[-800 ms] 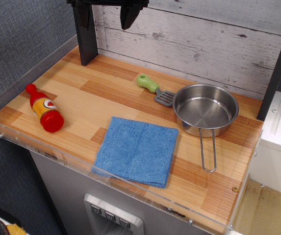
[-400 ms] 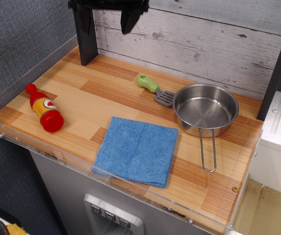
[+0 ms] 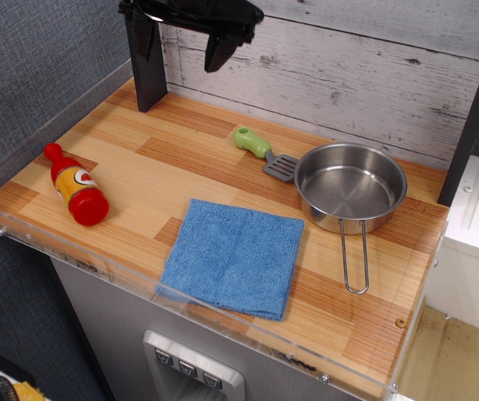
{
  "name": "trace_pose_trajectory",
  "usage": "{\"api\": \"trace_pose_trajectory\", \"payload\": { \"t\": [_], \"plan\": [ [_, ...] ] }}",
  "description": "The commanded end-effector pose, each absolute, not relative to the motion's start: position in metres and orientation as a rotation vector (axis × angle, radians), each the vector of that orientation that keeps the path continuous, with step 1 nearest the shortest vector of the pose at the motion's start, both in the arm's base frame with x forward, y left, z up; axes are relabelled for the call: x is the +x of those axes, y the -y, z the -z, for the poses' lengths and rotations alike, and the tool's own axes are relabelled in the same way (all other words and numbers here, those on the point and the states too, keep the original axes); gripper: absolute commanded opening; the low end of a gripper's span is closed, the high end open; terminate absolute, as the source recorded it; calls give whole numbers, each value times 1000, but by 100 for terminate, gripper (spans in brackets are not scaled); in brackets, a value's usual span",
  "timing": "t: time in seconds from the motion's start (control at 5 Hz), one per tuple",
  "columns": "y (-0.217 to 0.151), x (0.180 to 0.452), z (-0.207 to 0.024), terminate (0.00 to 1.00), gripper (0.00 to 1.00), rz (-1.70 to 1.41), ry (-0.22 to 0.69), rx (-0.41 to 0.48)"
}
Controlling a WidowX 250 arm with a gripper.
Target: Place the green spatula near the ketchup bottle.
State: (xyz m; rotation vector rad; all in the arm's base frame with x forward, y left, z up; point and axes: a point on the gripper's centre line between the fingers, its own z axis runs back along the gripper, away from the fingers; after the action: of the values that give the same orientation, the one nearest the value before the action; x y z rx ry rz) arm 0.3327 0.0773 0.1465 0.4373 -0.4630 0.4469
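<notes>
Toy kitchen setup, wooden plank table with clear plastic edge, whitewashed board wall, steel pan, blue cloth, ketchup bottle

The light was bright, soft and even across my bench, and shadows were short and faint. The steel pan carried mild gleams inside its bowl. Focus was sharp through the middle; my dark end effector at the top edge read nearly as silhouette.
</notes>
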Motion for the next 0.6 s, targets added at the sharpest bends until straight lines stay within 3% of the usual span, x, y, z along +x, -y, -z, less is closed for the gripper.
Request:
{"api": "trace_pose_trajectory", "payload": {
  "t": [0.0, 0.2, 0.4],
  "plan": [
    [-72, 332, -151, 0, 100, -782, 459, 170],
    [-73, 331, -153, 0, 100, -1045, 412, 56],
    [-79, 336, -147, 0, 100, -1234, 341, 10]
  ]
}}
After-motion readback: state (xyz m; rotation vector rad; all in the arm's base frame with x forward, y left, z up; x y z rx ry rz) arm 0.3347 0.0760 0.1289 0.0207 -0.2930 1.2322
